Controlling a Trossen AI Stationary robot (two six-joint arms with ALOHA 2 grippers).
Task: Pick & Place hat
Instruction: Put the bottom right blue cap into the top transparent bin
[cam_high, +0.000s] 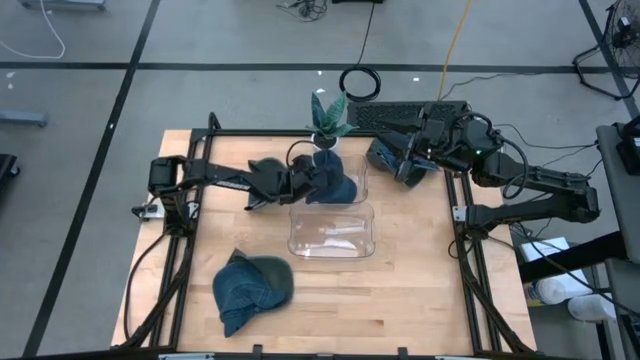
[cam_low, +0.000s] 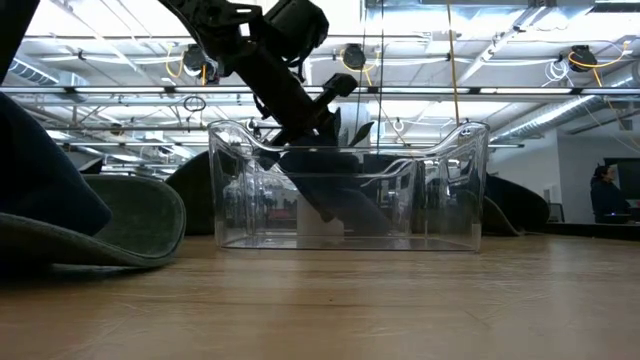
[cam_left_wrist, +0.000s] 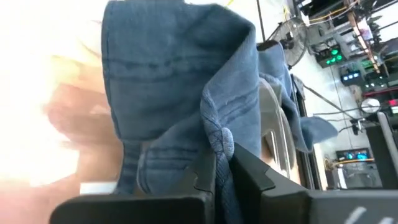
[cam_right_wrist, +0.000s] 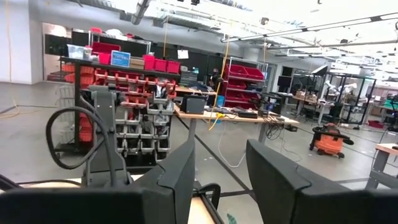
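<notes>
My left gripper (cam_high: 312, 184) is shut on a blue denim hat (cam_high: 338, 186) over the farther of two clear plastic containers. In the low view this hat (cam_low: 322, 192) shows dark through the near container's wall (cam_low: 440, 190). A second denim hat (cam_high: 252, 286) lies flat on the table's near left. A third blue hat (cam_high: 384, 156) lies at the far right, under my raised right arm. My right gripper (cam_right_wrist: 219, 168) is open, faces the room and has nothing between its fingers. My left gripper pinches a bunched fold of the hat's denim (cam_left_wrist: 219, 138) between its two fingers (cam_left_wrist: 205, 177), several layers thick. It comes from the table's left, slanting down. The hat hangs off the fingers over the far container; I cannot tell whether its lower part rests on anything.
A small green plant in a pot (cam_high: 327, 122) stands just beyond the far container at the table's far edge. A black cable coil (cam_high: 360, 82) lies on the floor behind it. Bare wood (cam_high: 420, 290) lies on the table's near right.
</notes>
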